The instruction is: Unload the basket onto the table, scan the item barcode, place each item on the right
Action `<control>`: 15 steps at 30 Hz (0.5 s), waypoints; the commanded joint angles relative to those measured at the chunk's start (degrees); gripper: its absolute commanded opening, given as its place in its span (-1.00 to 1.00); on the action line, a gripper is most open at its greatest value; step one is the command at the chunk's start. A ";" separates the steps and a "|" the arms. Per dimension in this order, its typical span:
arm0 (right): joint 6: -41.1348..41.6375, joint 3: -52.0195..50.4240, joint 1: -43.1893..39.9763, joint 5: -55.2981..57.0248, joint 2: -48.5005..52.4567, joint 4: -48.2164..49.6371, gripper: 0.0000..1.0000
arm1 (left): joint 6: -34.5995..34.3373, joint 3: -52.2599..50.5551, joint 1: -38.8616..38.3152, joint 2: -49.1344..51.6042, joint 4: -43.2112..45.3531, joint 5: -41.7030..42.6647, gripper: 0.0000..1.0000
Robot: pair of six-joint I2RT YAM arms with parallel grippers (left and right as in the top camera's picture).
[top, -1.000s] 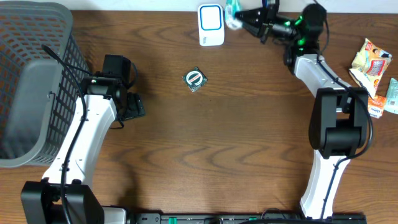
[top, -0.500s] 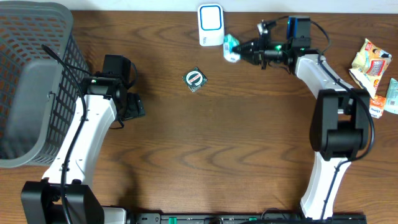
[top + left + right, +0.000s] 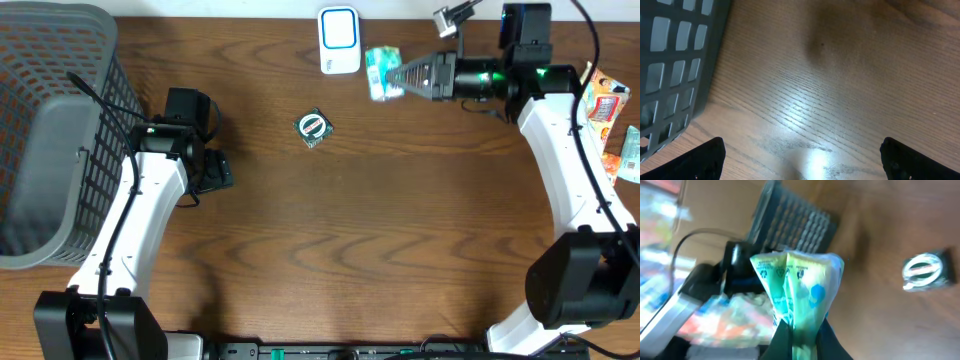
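Brown wooden table [image 3: 380, 250] fills the overhead view, its far edge running along the top of the picture.

A grey mesh basket [image 3: 50, 130] occupies the far-left corner. The left arm [image 3: 140, 220] rises just beside its right wall. The left gripper [image 3: 805, 167] hangs over bare wood with its jaws spread wide and nothing between them. The basket wall shows at the left of its wrist view.

The right arm [image 3: 570, 180] reaches along the far right side. Its upper link passes close to a cluster of snack packets [image 3: 598, 95] at the right edge.

A white scanner [image 3: 339, 40] stands at the far edge, centre. The right gripper [image 3: 402, 76] points left toward it, fingers pressed together on one end of the green packet [image 3: 382, 72]. That packet hangs just right of the scanner and apart from it. It is held well clear of the table.

A small dark packet with a round logo [image 3: 313, 128] lies flat between the arms, near the scanner.

Open wood lies across the centre and the near half.
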 commanded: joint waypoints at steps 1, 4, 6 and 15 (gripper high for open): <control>-15.06 -0.22 0.50 -14.58 0.76 -6.05 -0.97 | -0.74 -0.24 0.20 0.00 -0.20 -0.52 0.96; -22.18 -0.22 -0.68 -16.63 0.76 -14.08 -0.97 | -0.74 -0.24 0.20 0.00 -0.20 -0.52 0.96; -27.30 -0.22 -2.75 -16.63 0.76 -20.76 -0.97 | -0.74 -0.24 0.20 -0.02 -0.17 -0.52 0.95; -32.81 -0.22 -5.49 -16.63 0.50 -24.72 -0.97 | -0.74 -0.24 0.20 0.00 -0.20 -0.52 0.96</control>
